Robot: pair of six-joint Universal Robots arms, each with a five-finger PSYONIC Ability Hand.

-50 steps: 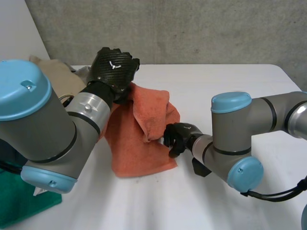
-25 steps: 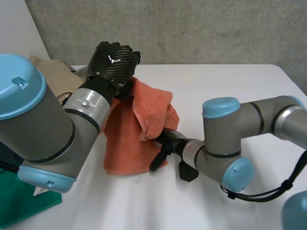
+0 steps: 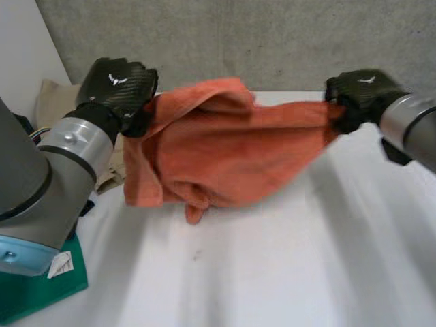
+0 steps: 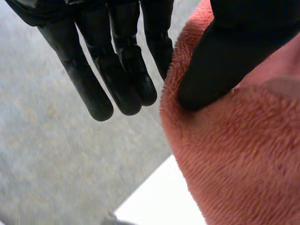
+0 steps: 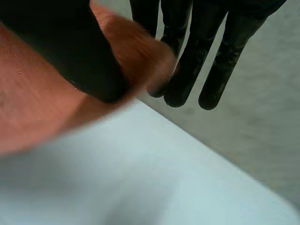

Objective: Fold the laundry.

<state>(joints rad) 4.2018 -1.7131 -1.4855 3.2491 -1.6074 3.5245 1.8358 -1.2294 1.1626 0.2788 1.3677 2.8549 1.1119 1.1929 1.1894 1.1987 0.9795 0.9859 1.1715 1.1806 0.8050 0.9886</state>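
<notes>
towel [image 3: 231,157], orange and fleecy, is stretched in the air between the two hands above the white table [image 3: 306,272]. its top edge runs nearly level and its lower folds sag in a bunched lump toward the tabletop; i cannot tell whether they touch it. the left hand [image 3: 119,88] is raised at the towel's left corner with its knuckles up, and in the left wrist view its thumb presses into the pile of the cloth [image 4: 234,154] beside long straight fingers [image 4: 126,79], pinching the edge. the right hand [image 3: 357,95] is level with it at the opposite corner, and in the right wrist view the towel [image 5: 37,98] is nipped between thumb and straight fingers [image 5: 187,70]. each black, woven-looking hand back bears a small white mark, too small to read. behind the left arm lies a beige cloth [image 3: 48,102], and nearer the camera a green cloth [image 3: 34,300] with a white tag [image 3: 60,264]. a rough grey wall [image 3: 272,41] stands behind the table.
</notes>
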